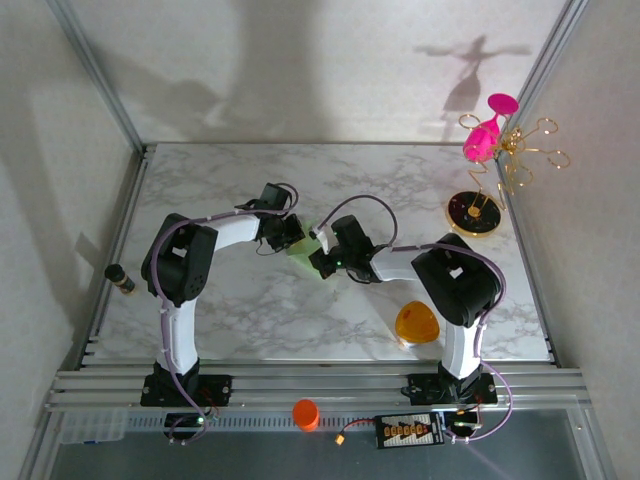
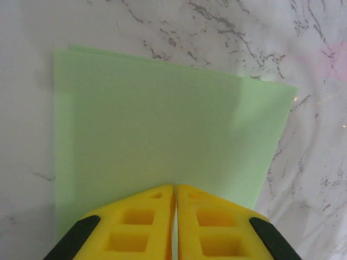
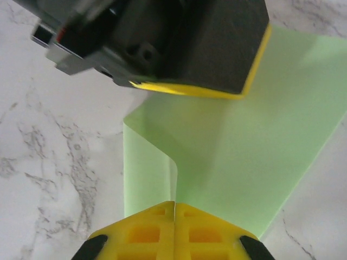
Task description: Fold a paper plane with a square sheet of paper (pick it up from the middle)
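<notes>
White marbled table bearing the thin pale green paper sheet, doubled into a rectangle and lying flat just ahead of the left gripper, long axis crosswise to its fingers. Left jaws pinch the near edge; right gripper is closed on a raised fold.

Pale green paper, yellow left claw, grey-veined marble table

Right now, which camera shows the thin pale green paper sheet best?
The left wrist view: the thin pale green paper sheet spreads wide, nearly whole, beyond the left gripper. In the right wrist view that gripper hides part of it and one edge curls up. From the top view it is a small green patch.
</notes>
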Robot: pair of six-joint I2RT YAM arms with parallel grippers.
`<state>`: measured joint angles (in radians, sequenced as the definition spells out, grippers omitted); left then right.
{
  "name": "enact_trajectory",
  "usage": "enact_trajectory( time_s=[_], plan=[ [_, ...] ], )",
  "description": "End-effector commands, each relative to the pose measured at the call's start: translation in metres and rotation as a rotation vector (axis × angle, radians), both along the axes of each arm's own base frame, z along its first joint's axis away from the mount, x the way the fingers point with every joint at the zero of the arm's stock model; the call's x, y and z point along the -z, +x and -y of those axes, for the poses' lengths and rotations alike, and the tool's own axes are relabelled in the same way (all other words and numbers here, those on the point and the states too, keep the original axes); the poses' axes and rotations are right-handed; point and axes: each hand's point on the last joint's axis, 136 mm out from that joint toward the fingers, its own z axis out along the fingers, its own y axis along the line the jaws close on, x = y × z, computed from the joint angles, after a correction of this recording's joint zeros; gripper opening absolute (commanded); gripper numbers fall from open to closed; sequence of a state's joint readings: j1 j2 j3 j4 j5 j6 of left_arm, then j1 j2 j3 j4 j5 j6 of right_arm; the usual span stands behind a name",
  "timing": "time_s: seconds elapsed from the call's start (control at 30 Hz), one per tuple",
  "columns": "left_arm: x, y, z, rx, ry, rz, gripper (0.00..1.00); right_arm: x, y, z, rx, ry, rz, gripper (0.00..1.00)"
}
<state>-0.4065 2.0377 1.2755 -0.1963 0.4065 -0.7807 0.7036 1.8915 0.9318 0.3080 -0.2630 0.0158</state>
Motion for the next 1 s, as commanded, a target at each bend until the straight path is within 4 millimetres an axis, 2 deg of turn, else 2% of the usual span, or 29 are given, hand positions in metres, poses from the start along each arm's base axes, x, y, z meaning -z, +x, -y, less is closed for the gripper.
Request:
enact_trajectory(
  time_s=[0.0, 0.97],
  plan=[
    [0.026, -0.019, -0.003, 0.025, 0.056, -0.086, 0.11, 0.002, 0.01, 0.003, 0.042, -0.023, -0.003, 0.04],
    [0.03, -0.023, 0.001, 0.045, 0.052, -0.091, 0.1, 0.017, 0.02, 0.016, 0.118, -0.109, -0.005, 0.04]
  ],
)
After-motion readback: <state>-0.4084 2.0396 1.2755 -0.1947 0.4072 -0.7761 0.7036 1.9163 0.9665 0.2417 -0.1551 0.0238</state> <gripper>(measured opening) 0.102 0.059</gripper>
